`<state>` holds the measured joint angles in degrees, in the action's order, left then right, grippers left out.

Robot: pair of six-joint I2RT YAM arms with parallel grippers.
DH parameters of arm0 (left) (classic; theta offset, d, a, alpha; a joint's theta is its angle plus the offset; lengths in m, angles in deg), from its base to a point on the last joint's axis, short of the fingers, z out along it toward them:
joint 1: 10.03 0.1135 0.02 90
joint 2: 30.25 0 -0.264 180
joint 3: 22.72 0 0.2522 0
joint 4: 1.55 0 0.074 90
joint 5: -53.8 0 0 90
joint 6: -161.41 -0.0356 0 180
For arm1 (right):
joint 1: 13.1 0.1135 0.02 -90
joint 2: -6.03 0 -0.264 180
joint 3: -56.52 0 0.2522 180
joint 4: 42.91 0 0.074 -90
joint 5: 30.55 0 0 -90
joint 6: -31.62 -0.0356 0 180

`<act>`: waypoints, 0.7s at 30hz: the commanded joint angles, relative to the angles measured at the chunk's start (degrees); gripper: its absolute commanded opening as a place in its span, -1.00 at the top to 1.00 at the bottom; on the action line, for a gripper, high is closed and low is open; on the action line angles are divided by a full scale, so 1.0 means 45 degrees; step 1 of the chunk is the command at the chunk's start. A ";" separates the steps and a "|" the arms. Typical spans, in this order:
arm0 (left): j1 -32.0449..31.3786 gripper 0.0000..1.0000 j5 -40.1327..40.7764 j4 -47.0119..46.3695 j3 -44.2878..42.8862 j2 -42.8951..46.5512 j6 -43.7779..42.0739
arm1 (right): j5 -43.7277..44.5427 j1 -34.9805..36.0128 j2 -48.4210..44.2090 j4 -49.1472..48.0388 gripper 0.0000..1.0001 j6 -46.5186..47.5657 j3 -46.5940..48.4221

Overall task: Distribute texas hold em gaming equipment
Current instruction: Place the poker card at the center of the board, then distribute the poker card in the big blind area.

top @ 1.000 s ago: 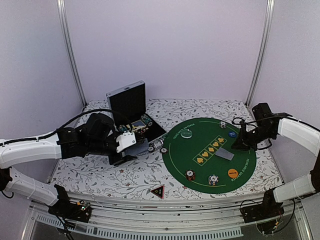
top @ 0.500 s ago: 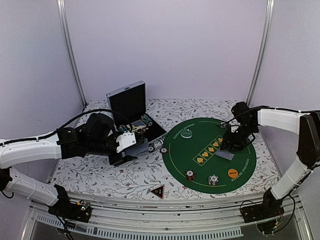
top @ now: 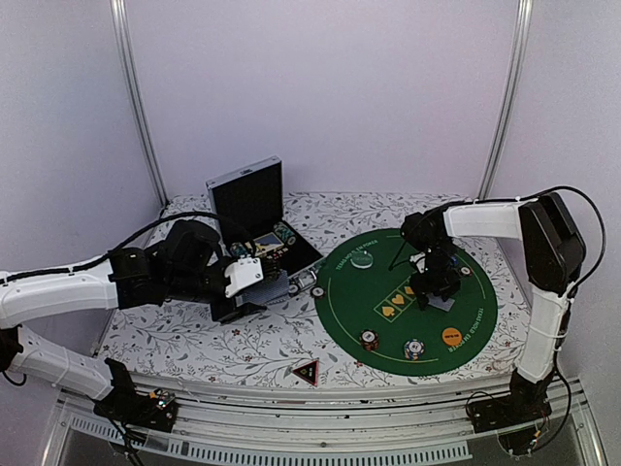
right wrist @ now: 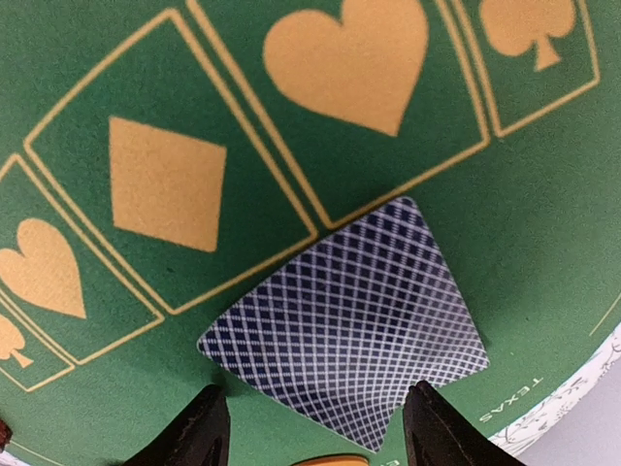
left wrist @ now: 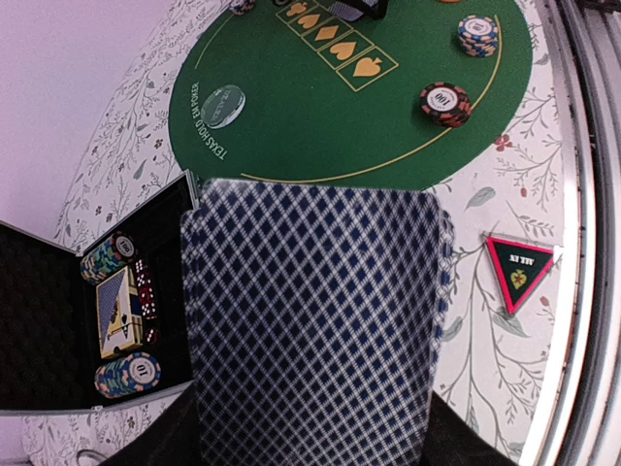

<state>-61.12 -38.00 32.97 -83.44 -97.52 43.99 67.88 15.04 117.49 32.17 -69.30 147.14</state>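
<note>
My left gripper (left wrist: 310, 439) is shut on a deck of blue-checked playing cards (left wrist: 315, 320), held beside the open case; the deck hides most of its fingers. In the top view the same deck (top: 248, 275) is at the left gripper (top: 243, 283). My right gripper (right wrist: 315, 429) stands open low over one face-down card (right wrist: 344, 320), which lies flat on the green mat (right wrist: 87, 58) between the fingertips and apart from them. From above, that right gripper (top: 435, 291) is at the card (top: 443, 304). Two chip stacks (top: 369, 340) (top: 414, 349) and an orange disc (top: 451, 336) sit on the mat's near part.
An open black case (left wrist: 58, 320) holding chips, dice and a card stands at the back left. A black red-edged triangle (top: 306, 371) lies near the table's front edge. A pale disc (top: 362, 259) rests on the round mat's (top: 340, 301) far left.
My right arm has come down to just above the face-down card and its gripper has opened. The card, the left arm and the deck stay put.
</note>
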 commanded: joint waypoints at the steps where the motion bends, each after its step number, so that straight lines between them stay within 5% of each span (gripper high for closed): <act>1: 0.0135 -0.28 -0.0267 -0.0227 0.0103 0.0271 -0.0030 | -0.0003 0.0119 0.0680 0.0392 -0.24 0.0608 0.0216; 5: 0.0125 -0.29 -0.0454 -0.0237 0.0123 0.0265 -0.0040 | 0.0282 0.0115 0.0824 0.0267 -0.04 0.0783 0.0105; 15: 0.0124 -0.29 -0.0539 -0.0188 0.0084 0.0333 -0.0064 | 0.1135 0.0109 0.0816 0.0286 0.89 0.0664 0.0067; 21: 0.0130 -0.29 -0.0571 -0.0168 0.0084 0.0368 -0.0059 | 0.0322 0.0113 0.0095 0.0543 0.95 0.0051 0.0159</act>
<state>-61.12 -39.84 32.97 -83.36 -97.30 43.99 71.20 15.72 120.09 33.24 -66.76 147.62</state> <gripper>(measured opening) 0.645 0.028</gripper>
